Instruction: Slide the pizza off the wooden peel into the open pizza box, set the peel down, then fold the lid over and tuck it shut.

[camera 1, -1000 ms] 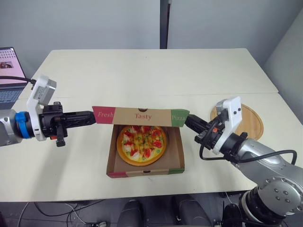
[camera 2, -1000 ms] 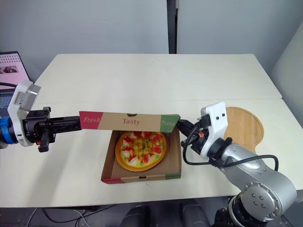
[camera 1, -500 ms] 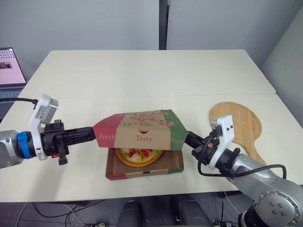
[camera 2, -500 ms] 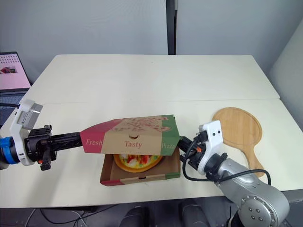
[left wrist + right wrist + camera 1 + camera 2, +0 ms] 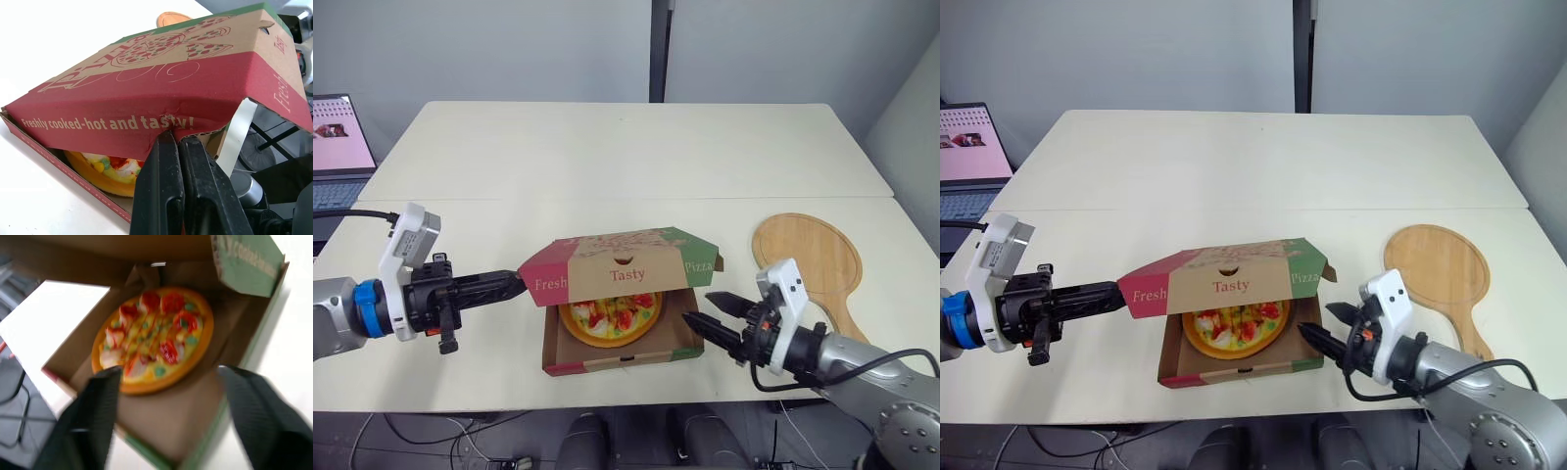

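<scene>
The pizza box (image 5: 607, 360) sits at the table's near middle with the pizza (image 5: 612, 315) inside. Its lid (image 5: 617, 264) hangs half folded over the pizza, front flap reading "Tasty". My left gripper (image 5: 517, 285) is shut on the lid's red left side flap (image 5: 146, 122), which is creased at the fingertips (image 5: 168, 142). My right gripper (image 5: 707, 312) stands open just right of the box's front corner, apart from the green flap (image 5: 247, 264), with nothing between its fingers (image 5: 100, 416). The wooden peel (image 5: 808, 257) lies flat on the table to the right.
A laptop (image 5: 337, 147) stands at the far left edge of the table. The cream table (image 5: 626, 157) stretches wide behind the box. The near table edge lies close under both arms.
The lid came down from upright to half folded over the pizza. My right gripper let go of the green flap, opened and drew back toward the near edge.
</scene>
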